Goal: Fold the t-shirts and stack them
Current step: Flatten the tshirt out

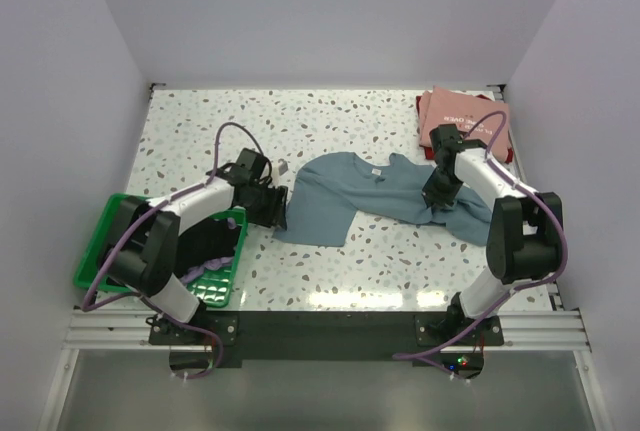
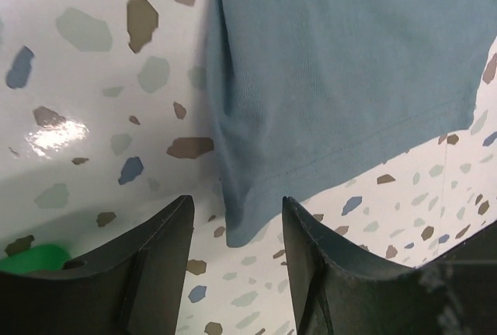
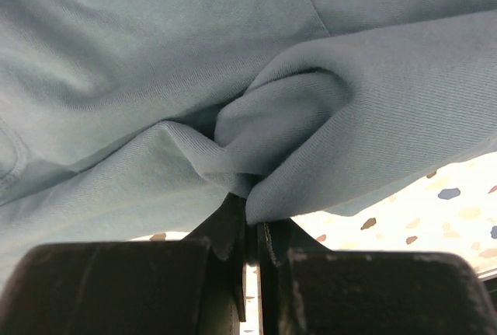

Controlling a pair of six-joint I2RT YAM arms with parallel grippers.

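Note:
A grey-blue t-shirt [image 1: 375,196] lies spread in the middle of the table. My right gripper [image 1: 437,194] is shut on a bunched fold of it [image 3: 272,148] near its right side. My left gripper [image 1: 277,213] is open at the shirt's lower left corner; that corner [image 2: 241,226] points into the gap between the fingers [image 2: 155,249] without touching them. A folded pink t-shirt [image 1: 470,121] lies on a dark red one [image 1: 421,103] at the back right. A black shirt [image 1: 205,243] and a lavender one [image 1: 212,267] lie in the basket.
A green mesh basket [image 1: 105,241] stands at the left front edge, under the left arm. White walls close in the table on three sides. The terrazzo tabletop [image 1: 250,121] shows bare at the back left.

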